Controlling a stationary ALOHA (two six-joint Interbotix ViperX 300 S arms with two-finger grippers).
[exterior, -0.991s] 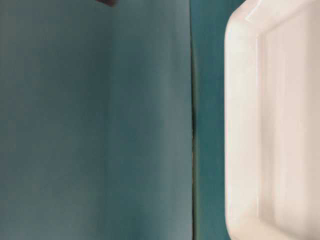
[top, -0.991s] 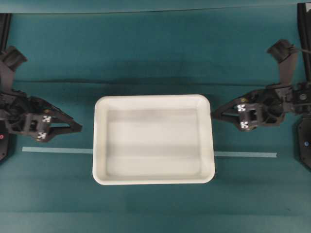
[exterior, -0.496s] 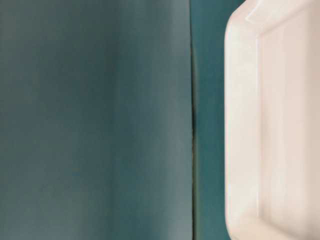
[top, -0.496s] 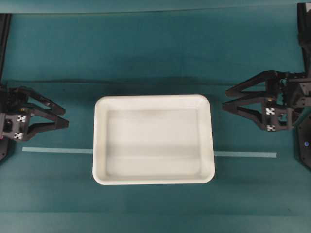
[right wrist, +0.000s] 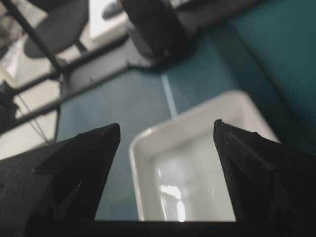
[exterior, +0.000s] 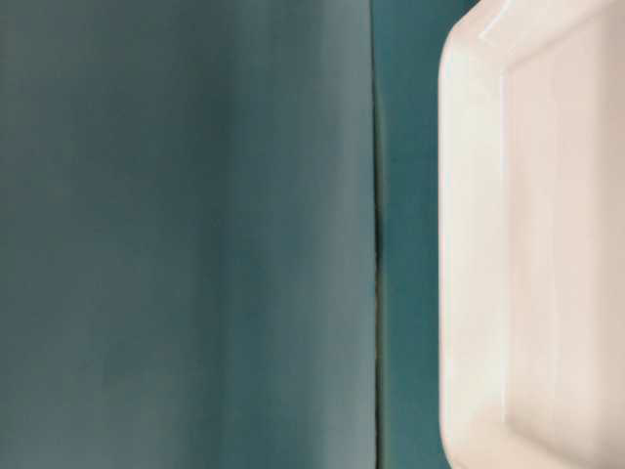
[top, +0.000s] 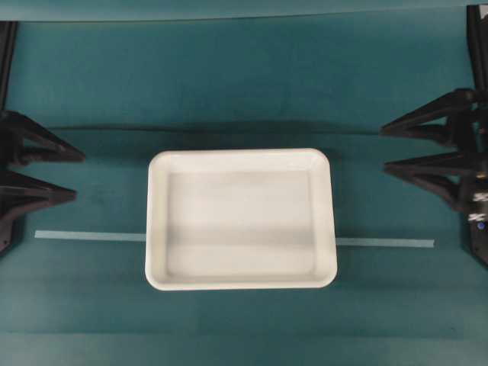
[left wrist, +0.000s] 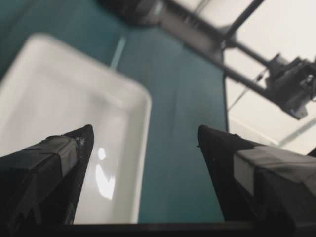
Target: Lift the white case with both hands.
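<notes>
Overhead: the white case lies flat in the middle of the bench, across a thin tape strip. The left claw and right claw sit well apart from its short sides, both spread wide and holding nothing.

Table level: only the case's rim on the cloth, no claw.

Wrist views: each claw faces the case, fingers apart. Approach, grip and lift all remain.

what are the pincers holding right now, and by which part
Nothing. Left pincer and right pincer are open, apart from the large shallow white plastic case.
</notes>
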